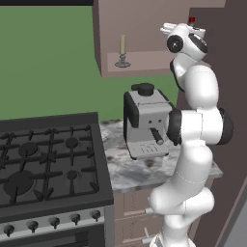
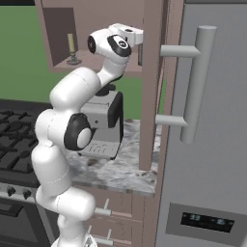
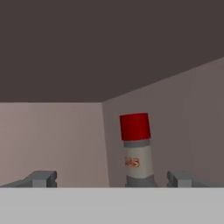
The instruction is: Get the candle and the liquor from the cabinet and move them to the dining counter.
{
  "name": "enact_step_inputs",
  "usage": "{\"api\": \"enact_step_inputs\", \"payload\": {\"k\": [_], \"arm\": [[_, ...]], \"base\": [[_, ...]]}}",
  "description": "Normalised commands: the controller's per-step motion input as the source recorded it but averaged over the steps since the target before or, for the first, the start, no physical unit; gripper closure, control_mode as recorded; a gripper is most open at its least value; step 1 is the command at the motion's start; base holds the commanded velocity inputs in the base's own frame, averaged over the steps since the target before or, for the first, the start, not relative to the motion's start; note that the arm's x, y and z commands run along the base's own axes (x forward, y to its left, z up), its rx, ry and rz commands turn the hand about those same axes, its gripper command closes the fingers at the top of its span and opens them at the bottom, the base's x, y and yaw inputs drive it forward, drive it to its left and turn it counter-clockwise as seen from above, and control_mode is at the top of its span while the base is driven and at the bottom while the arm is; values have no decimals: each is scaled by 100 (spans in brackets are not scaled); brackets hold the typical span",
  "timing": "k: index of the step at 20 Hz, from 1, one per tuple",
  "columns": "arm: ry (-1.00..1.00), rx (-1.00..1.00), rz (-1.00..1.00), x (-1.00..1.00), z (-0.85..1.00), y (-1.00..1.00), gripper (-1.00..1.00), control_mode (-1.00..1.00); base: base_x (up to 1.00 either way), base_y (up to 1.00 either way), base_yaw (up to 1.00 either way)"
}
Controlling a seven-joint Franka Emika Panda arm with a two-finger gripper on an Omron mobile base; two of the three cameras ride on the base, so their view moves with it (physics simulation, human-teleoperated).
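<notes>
The mauve-brown cabinet (image 1: 144, 62) stands open above the worktop. The candle (image 1: 122, 50), a pale taper in a small grey candlestick, stands on the left of its shelf and also shows in the right base view (image 2: 71, 46). The liquor (image 3: 136, 151), a grey bottle with a red cap, stands in the cabinet's back right corner; its cap (image 1: 192, 20) peeks over my hand. My gripper (image 3: 113, 179) is open and raised to shelf height, pointing into the cabinet. The bottle is ahead of the fingertips (image 3: 42, 178), nearer the right one, and nothing is held.
A coffee machine (image 1: 144, 120) sits on the small marbled worktop (image 1: 130, 171) under the cabinet. A black gas stove (image 1: 46, 164) is to the left. The open cabinet door (image 2: 151, 82) hangs edge-on at my right, beside a grey fridge (image 2: 212, 159) with a long bar handle.
</notes>
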Motion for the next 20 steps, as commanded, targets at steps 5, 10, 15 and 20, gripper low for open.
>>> {"api": "enact_step_inputs", "payload": {"k": [5, 10, 15, 20], "arm": [[1, 0, -3, 18, 1, -12, -100, -100], [2, 0, -2, 13, 3, -18, -100, -100], [1, 0, -1, 3, 2, -19, -100, -100], [2, 0, -5, 0, 5, -5, -100, -100]], "base": [[0, 0, 0], [0, 0, 0], [0, 0, 0], [0, 0, 0]]}}
